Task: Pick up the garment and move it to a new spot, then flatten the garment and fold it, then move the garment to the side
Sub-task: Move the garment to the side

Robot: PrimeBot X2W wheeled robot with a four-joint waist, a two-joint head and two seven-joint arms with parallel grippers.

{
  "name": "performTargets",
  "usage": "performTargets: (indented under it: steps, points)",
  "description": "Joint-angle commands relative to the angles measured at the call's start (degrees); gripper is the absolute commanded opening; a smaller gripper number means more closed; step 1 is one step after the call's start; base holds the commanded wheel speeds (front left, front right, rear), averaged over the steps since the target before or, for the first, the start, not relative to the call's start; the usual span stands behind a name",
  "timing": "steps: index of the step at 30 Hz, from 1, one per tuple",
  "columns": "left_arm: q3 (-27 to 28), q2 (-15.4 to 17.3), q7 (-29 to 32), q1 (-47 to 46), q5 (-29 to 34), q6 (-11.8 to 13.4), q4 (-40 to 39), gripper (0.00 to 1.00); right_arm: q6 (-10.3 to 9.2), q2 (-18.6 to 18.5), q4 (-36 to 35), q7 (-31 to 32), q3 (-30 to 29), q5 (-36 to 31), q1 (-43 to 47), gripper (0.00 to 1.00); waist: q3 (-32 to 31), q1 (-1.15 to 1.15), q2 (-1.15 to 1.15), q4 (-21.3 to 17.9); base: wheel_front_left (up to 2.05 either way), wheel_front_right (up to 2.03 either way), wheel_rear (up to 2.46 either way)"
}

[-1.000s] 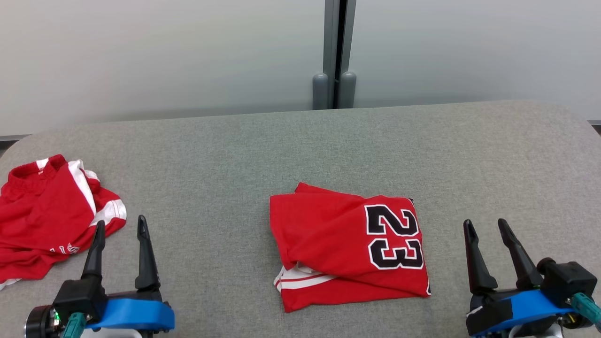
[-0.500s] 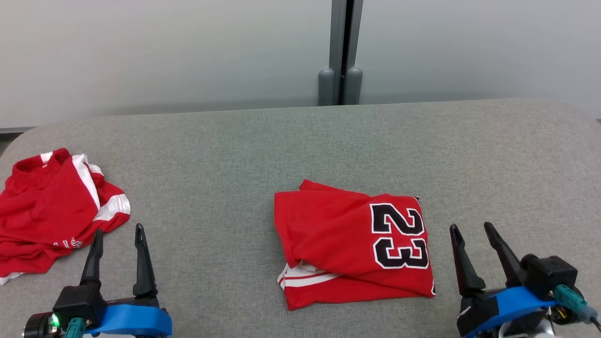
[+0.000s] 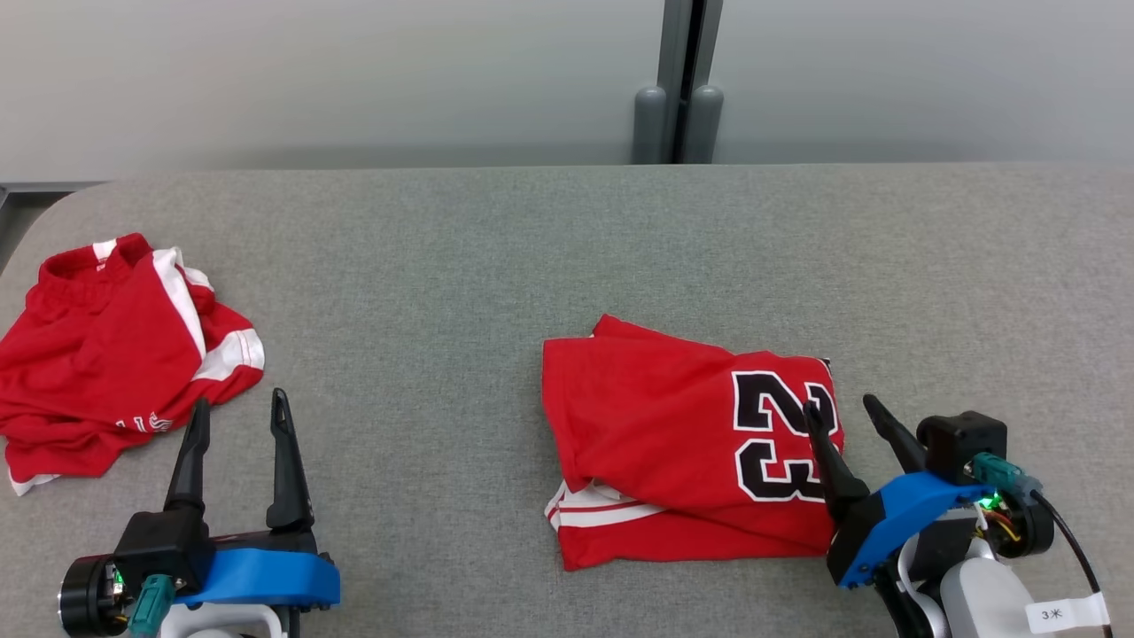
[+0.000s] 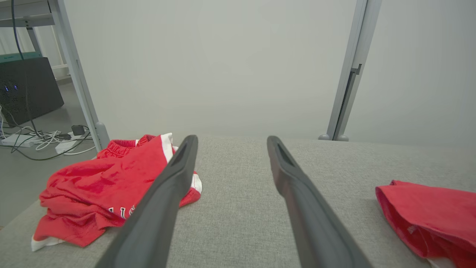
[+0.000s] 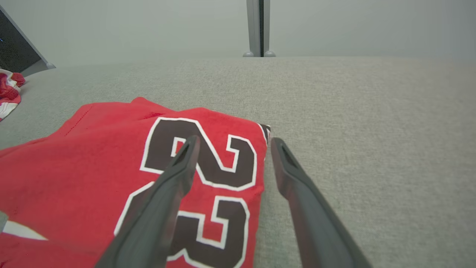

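Note:
The garment (image 3: 673, 434) is a red jersey with a black "23", lying folded into a rough rectangle on the grey fabric surface (image 3: 443, 257). My right gripper (image 3: 839, 404) stands open at its right edge. In the right wrist view the gripper (image 5: 234, 142) has its left finger over the number on the jersey (image 5: 93, 156) and its right finger over bare grey cloth. My left gripper (image 3: 241, 400) is open and empty at the lower left, well apart from the jersey. In the left wrist view that gripper (image 4: 231, 139) points along the surface, with the jersey's edge (image 4: 427, 208) at the right.
A second red garment with white stripes (image 3: 115, 354) lies crumpled at the surface's left end, just left of my left gripper. A pale wall with a grey post (image 3: 678, 89) runs behind the far edge. Cables and a dark box (image 4: 29, 89) sit on the floor beyond the left edge.
The head camera has shifted, moving the whole picture right. My right gripper has come in toward the jersey: it stood clear of the right edge, and now straddles it. The left gripper stays put.

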Motion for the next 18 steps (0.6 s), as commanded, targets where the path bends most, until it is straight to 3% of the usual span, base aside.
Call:
performTargets:
  steps: [1,8,15,16,17,18]
  points:
    - [0.32,-0.08,-0.25,-0.9,0.4,-0.42,-0.21,1.0,0.03,-0.08,1.45,0.01,-0.45,-0.5,-0.66,1.0,0.52,0.0,0.0,0.51,0.0,0.0,0.0]
    - [0.96,-0.94,-0.25,-1.38,0.94,-0.98,0.03,1.0,0.03,-0.08,9.99,-0.71,-1.02,2.19,-1.72,1.0,1.96,0.0,0.0,1.46,0.0,0.0,0.0]
    - [1.27,-1.63,-0.25,-2.16,1.5,-1.42,0.72,1.0,0.04,0.02,16.95,-1.46,2.36,6.14,-3.83,1.0,2.73,0.0,0.0,1.92,0.0,0.0,0.0]
    - [1.38,-1.65,-0.25,-2.28,1.52,-1.55,0.87,1.0,0.07,0.14,17.8,-1.2,3.23,7.45,-4.04,0.83,2.8,0.0,0.0,1.94,0.0,0.0,0.0]
    - [1.49,-1.71,-0.25,-2.39,1.56,-1.69,0.98,1.0,0.09,0.22,18.37,-1.67,3.75,8.41,-4.37,0.27,2.88,0.0,0.0,1.93,0.0,0.0,0.0]
    - [1.55,-1.79,-0.25,-2.48,1.59,-1.74,1.04,1.0,0.09,0.21,18.78,-2.05,3.98,8.91,-4.8,0.0,2.95,0.0,0.0,1.9,0.0,0.0,0.0]
